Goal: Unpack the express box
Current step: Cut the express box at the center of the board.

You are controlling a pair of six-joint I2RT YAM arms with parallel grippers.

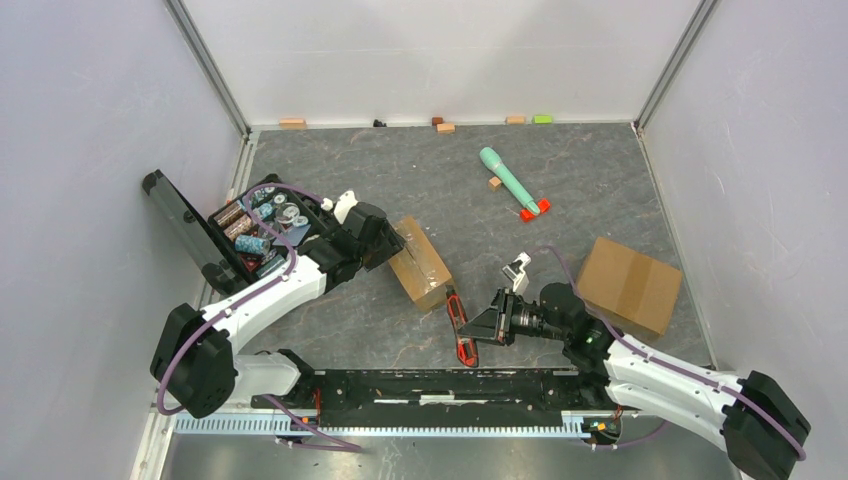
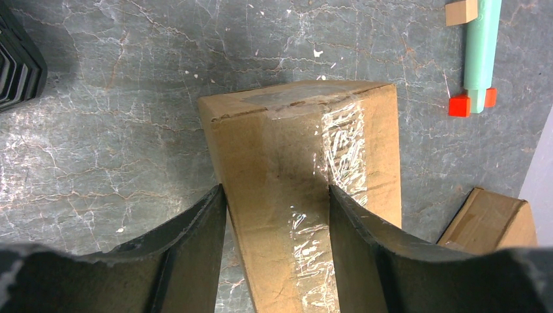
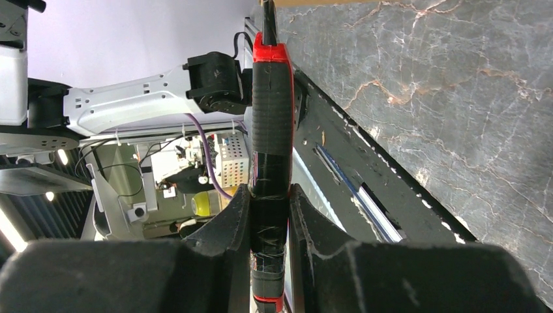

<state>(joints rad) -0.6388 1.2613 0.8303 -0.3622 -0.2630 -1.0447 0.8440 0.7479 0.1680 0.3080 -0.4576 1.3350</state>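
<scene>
Grey stone-look table (image 1: 380, 330) with white walls all round. Near the middle of the top view lies the taped box (image 1: 420, 262), the one to be opened. Its long side runs from upper left to lower right. The shiny tape (image 2: 342, 150) runs the same way along it.

The left gripper (image 1: 385, 240) sits at the box's upper left end. Its fingers (image 2: 195, 254) are spread part way, with the box end between them. One finger touches the box's left edge and the other lies by the tape. I cannot tell if they squeeze the box or only rest on it.

The right gripper (image 1: 475, 325) is closed tight on a red and black knife (image 1: 460, 328). The knife is just below and right of the box's lower right corner, with its blade tip right at the box. So the box lies up and to the left of the knife. I think the right arm is the one that must go to the tape.

Open table shows below the box, so there is room to move in. A bigger brown box (image 1: 630, 285) sits well apart on the right. A black case (image 1: 245, 235) is on the left. The black rail (image 1: 450, 385) runs close under the knife.
</scene>
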